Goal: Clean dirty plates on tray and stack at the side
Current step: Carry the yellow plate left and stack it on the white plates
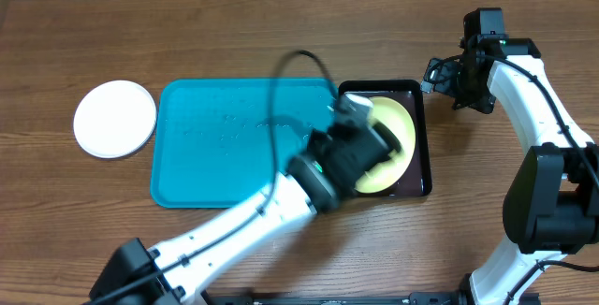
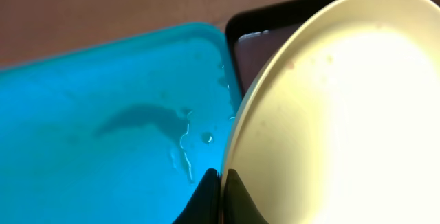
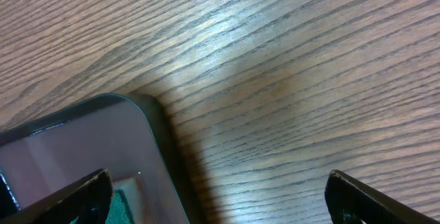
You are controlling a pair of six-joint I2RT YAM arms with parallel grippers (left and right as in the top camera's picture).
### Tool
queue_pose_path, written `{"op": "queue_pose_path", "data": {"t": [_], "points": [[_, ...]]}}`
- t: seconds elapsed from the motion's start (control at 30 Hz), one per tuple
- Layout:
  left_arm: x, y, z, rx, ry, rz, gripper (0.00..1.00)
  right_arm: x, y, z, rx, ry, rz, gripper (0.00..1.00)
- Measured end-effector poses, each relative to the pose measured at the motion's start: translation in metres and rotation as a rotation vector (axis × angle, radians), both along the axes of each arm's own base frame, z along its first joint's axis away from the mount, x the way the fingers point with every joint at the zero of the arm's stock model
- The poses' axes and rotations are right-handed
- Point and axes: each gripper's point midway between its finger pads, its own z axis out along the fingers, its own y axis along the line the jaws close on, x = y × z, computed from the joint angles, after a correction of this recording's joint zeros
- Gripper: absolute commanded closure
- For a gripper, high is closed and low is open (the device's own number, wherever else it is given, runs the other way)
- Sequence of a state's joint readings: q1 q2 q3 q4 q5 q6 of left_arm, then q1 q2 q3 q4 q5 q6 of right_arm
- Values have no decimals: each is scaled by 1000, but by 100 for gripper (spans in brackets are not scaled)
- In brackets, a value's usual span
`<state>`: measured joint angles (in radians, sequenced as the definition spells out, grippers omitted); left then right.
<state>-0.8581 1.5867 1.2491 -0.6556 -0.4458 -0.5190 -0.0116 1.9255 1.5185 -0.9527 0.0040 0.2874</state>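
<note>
The wood-grain table point(image 1: 281, 43) is showing its far edge at the top of the frame. The turquoise plastic tray point(image 1: 215, 155), round-cornered, is lying at centre with water beads glistening on its floor, the left arm covering its lower right corner. Just beside it, the glossy black tray point(image 1: 423, 146) is sitting half hidden. Over that, the pale yellow plate point(image 1: 398, 123) is tilting, glare washing out its face, the left gripper point(image 2: 221, 195) pinching its rim. The white plate point(image 1: 114, 118) is lying flat left of the tray. The right gripper point(image 3: 216, 186) is hovering, spread wide, over the black tray's corner.
</note>
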Motion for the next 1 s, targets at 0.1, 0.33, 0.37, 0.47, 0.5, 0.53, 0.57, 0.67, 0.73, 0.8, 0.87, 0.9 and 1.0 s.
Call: {"op": "queue_pose_path", "data": {"t": [0.1, 0.33, 0.37, 0.47, 0.5, 0.53, 0.57, 0.67, 0.73, 0.8, 0.87, 0.9, 1.0], "points": [[16, 18, -11, -144, 137, 41, 96, 0, 0, 0, 0, 0, 0, 0], [50, 116, -20, -486, 386, 263, 96, 0, 0, 0, 0, 0, 0, 0], [53, 135, -21, -513, 399, 309, 96, 0, 0, 0, 0, 0, 0, 0], [55, 194, -23, -581, 425, 457, 96, 0, 0, 0, 0, 1, 0, 0], [55, 211, -24, -597, 425, 499, 96, 0, 0, 0, 0, 0, 0, 0], [54, 230, -25, -611, 422, 542, 96, 0, 0, 0, 0, 0, 0, 0], [53, 249, -25, -623, 417, 589, 96, 0, 0, 0, 0, 0, 0, 0], [45, 308, -27, -650, 384, 736, 96, 0, 0, 0, 0, 0, 0, 0], [37, 345, -28, -655, 354, 832, 96, 0, 0, 0, 0, 0, 0, 0], [25, 381, -30, -638, 325, 935, 96, 0, 0, 0, 0, 0, 0, 0], [12, 411, -33, -598, 301, 1028, 96, 0, 0, 0, 0, 0, 0, 0], [6, 425, -34, -573, 288, 1071, 96, 0, 0, 0, 0, 0, 0, 0], [-6, 459, -35, -495, 236, 1171, 96, 0, 0, 0, 0, 0, 0, 0]]}}
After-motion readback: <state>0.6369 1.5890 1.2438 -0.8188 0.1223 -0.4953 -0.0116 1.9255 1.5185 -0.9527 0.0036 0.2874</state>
